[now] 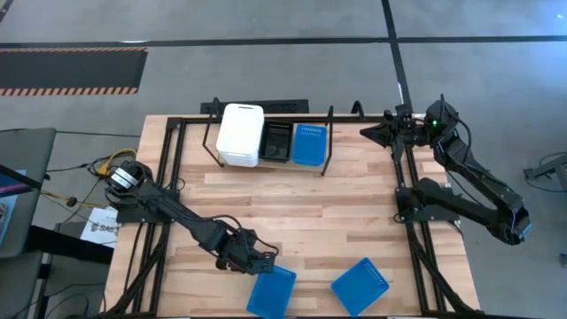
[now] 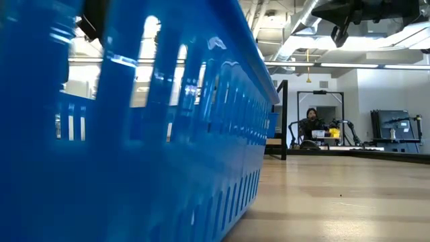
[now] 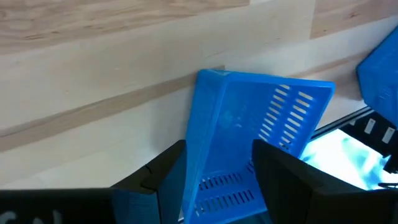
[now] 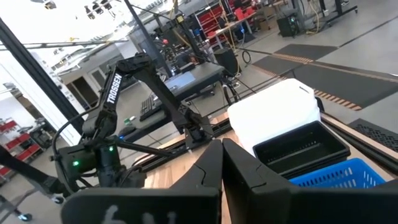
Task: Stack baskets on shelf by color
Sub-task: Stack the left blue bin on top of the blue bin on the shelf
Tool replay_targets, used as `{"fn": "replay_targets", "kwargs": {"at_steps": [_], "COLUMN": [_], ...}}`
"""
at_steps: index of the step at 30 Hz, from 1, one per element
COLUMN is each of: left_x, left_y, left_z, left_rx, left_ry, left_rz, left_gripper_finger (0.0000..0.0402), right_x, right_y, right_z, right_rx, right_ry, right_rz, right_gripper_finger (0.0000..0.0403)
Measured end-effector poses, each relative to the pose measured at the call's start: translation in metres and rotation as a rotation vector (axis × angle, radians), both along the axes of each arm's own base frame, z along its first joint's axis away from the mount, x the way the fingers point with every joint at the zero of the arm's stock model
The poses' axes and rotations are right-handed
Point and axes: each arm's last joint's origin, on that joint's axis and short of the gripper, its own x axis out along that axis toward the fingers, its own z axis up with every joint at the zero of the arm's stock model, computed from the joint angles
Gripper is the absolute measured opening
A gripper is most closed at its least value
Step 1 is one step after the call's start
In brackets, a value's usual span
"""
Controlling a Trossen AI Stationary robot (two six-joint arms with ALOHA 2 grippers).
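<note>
From above, the left gripper (image 1: 262, 263) reaches low over the near edge of the wooden table (image 1: 354, 204), its fingers spread around the rim of a blue basket (image 1: 271, 291). A 2nd loose blue basket (image 1: 361, 285) lies just to the right of it, apart from the gripper. At the far edge the black shelf (image 1: 213, 133) holds a stack of white baskets (image 1: 240, 135), a black basket (image 1: 276, 142) beside it, then a 3rd blue one (image 1: 309, 144). The right gripper (image 1: 370, 133) waits at the far right corner, beside the shelf's right end.

At table height, a blue basket wall (image 2: 134, 134) fills the left of the picture, very close. A person (image 2: 310, 124) sits far back in the room.

The left wrist view shows the dark fingers (image 3: 283, 180) standing apart on either side of the tilted blue basket's wall (image 3: 249, 137), the rim between them.

The right wrist view shows the fingers (image 4: 205, 171) pressed together with nothing between them, pointing toward the white stack (image 4: 273, 115), the black basket (image 4: 301, 149) and the blue one (image 4: 336, 175).
</note>
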Motion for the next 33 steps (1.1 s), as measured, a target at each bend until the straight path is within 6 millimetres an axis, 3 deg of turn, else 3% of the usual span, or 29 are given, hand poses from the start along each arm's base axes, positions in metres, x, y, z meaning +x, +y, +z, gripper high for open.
{"fn": "replay_targets", "kwargs": {"at_steps": [8,20,26,33], "left_x": [-0.001,0.016,0.021,0.021], "left_y": [-0.003,-0.016,-0.017,-0.011], "left_z": [-0.002,-0.048,-0.058,-0.060], "left_rx": [0.009,0.048,0.051,0.074], "left_ry": [0.003,0.014,0.022,0.040], "left_rz": [0.003,-0.115,-0.103,-0.106], "left_gripper_finger": [0.0169,0.0169,0.0166,0.0076], "right_x": [0.000,0.000,0.000,0.000], "right_y": [0.000,0.000,0.000,0.000], "right_z": [0.000,0.001,0.001,0.001], "right_rx": [0.000,-0.006,-0.004,-0.003], "right_ry": [0.000,-0.010,-0.010,-0.010], "right_rz": [0.000,-0.001,-0.001,0.000], "right_gripper_finger": [0.0028,0.0028,0.0027,0.0028]}}
